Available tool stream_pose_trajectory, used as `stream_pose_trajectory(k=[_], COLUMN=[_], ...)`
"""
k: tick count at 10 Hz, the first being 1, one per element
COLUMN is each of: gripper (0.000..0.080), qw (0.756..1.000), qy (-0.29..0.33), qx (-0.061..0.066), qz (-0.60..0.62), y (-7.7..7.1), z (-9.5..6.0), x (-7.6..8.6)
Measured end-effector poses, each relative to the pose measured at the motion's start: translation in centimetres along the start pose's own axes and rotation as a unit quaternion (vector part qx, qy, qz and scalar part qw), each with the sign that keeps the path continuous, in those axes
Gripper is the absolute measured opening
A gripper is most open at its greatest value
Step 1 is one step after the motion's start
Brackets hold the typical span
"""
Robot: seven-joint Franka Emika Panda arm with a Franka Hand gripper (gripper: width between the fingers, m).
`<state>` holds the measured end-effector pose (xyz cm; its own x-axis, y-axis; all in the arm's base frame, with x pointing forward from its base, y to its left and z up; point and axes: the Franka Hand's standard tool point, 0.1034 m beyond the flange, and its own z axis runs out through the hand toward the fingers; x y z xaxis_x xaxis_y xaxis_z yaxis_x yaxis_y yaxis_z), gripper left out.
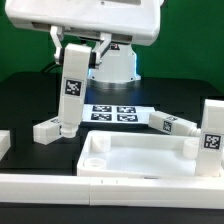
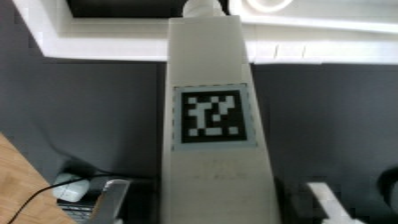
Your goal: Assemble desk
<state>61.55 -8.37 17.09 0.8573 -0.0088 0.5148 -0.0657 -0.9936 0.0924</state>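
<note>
A white square-section leg [image 1: 71, 92] with a black-and-white tag hangs nearly upright, and my gripper [image 1: 78, 47] is shut on its upper end. Its lower end is well above the dark table, where a second leg [image 1: 47, 128] lies flat. In the wrist view the held leg [image 2: 214, 110] runs away from the camera between my two fingers [image 2: 111, 200], with my gripper [image 2: 217, 203] round its near end. The desk panel [image 1: 96, 160], a white tray with a raised rim, lies in front, toward the exterior view's right.
The marker board [image 1: 113, 113] lies behind the panel. Another leg [image 1: 161, 123] lies flat toward the exterior view's right, and one more [image 1: 210, 131] stands upright at the panel's near right corner. The robot's white base [image 1: 115, 65] stands at the back.
</note>
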Motion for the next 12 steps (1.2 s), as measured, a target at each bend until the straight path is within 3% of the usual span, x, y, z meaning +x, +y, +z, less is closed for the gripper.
stream_pose_trajectory(k=[2, 3, 8, 9, 10, 12], gripper=[0.0285, 0.0285, 0.0285, 0.0285, 0.0285, 0.0285], qw=[1.0, 0.999, 1.0, 1.0, 1.0, 0.999], qy=[0.004, 0.005, 0.002, -0.001, -0.005, -0.003], qx=[0.015, 0.026, 0.022, 0.02, 0.024, 0.036], qz=[0.006, 0.024, 0.019, 0.009, 0.008, 0.009], y=[-0.8, -2.4, -1.9, -1.1, -0.7, -1.9], z=[0.3, 0.0, 0.4, 1.0, 1.4, 1.5], x=[0.5, 0.8, 0.4, -0.2, -0.7, -0.7])
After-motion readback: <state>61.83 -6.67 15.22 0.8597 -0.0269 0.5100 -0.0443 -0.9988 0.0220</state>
